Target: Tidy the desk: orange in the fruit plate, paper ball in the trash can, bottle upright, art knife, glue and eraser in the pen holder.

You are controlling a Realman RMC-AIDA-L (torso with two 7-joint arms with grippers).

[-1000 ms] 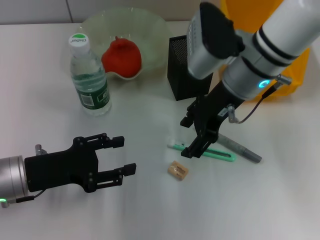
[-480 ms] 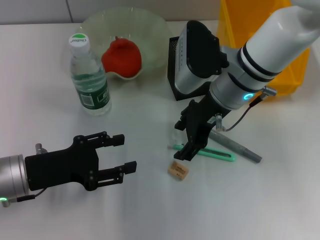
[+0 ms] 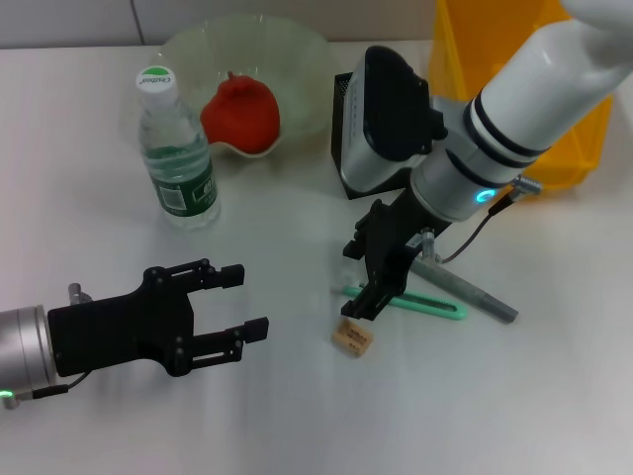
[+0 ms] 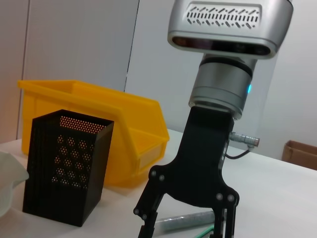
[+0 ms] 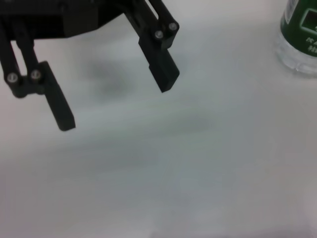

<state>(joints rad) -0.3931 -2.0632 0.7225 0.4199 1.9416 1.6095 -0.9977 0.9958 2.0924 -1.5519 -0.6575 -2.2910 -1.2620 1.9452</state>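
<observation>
Left end effector (image 3: 242, 302) hovers low over the white worktop (image 3: 119, 426), its 2 fingers spread wide, nothing between them. Beyond it, toward the far edge, the water bottle (image 3: 178, 153) stands upright, white cap on. Just right of the bottle, the orange (image 3: 240, 114) sits inside the pale green fruit plate (image 3: 297, 59).

Right end effector (image 3: 368, 282) points down at the worktop, fingers apart at a moderate gap, holding nothing. The green art knife (image 3: 430, 304) lies flat directly beneath its fingertips, running out to the right of them. The tan eraser (image 3: 352, 337) lies just in front of the tips, apart from the knife. The grey glue stick (image 3: 470, 289) lies to the right of the end effector, angled, just behind the knife. The black mesh pen holder (image 3: 348, 139) stands upright behind the end effector, partly hidden by the wrist. The yellow trash can (image 3: 465, 49) stands further back and right.

Paper ball not visible in any view.
</observation>
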